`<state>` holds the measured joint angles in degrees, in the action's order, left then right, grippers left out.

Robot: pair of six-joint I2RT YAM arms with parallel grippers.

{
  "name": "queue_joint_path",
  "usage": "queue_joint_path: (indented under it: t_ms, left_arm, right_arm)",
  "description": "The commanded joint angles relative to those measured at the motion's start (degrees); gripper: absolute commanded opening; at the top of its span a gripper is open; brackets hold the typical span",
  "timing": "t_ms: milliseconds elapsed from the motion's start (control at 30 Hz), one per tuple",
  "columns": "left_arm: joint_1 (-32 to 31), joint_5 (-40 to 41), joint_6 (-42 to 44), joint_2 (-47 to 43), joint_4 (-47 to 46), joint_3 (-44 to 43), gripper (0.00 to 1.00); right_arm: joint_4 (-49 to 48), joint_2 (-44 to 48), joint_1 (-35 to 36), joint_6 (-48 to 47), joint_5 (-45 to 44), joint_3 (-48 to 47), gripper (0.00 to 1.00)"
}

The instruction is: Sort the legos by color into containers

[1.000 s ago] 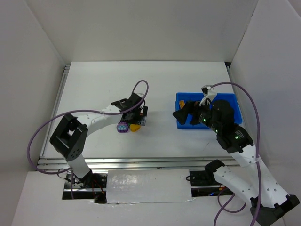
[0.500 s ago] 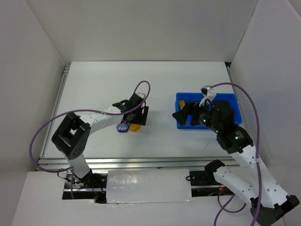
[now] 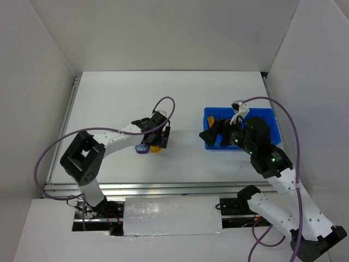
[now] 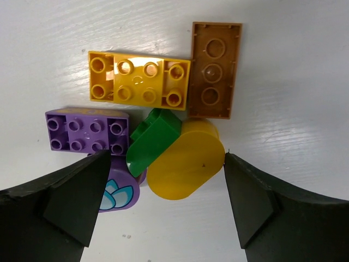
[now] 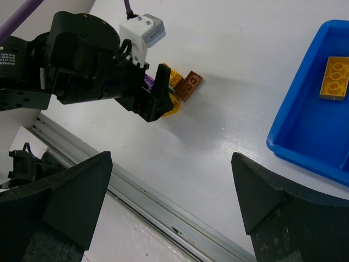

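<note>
The blue tray [image 5: 305, 123] sits near the right edge of the tabletop [image 3: 120, 98], about halfway between its near and far edges. One orange-yellow brick [image 5: 334, 78] lies flat on the tray floor with its hollow underside up; which compartment it is in I cannot tell, as no divider shows there.

The other legos lie in a tight cluster left of the tabletop's centre, well apart from the tray. They are a yellow eight-stud brick [image 4: 139, 82], with a brown plate [image 4: 214, 70] touching its right end. Below those are a purple eight-stud brick [image 4: 87, 130], a green curved piece [image 4: 152, 141], a yellow rounded piece [image 4: 185, 161] and a purple piece with a printed flower [image 4: 120, 191].

The left gripper [image 4: 163, 185] stands wide open over the cluster's near side, gripping nothing. The right gripper [image 5: 172, 185] is also spread wide and empty, hanging by the tray's left edge.
</note>
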<state>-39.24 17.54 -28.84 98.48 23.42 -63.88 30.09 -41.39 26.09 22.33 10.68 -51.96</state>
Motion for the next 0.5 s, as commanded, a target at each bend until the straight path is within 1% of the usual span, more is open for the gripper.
queue_joint_path:
  t_ms: [0, 233, 467]
  left_arm:
    - [0.0, 3.2, -0.2, 0.2, 2.2, -1.6, 0.98]
    - [0.1, -1.1, 0.8, 1.2, -0.1, -1.0, 0.96]
    - [0.0, -4.9, 1.0, 1.0, -2.1, 1.0, 0.92]
  right_arm:
    - [-1.4, 0.2, -0.2, -1.1, 1.1, 0.3, 0.97]
    - [-1.3, 0.2, -0.2, -1.2, 0.8, 0.2, 0.97]
    - [-1.6, 0.0, -0.1, -1.1, 0.9, 0.3, 0.97]
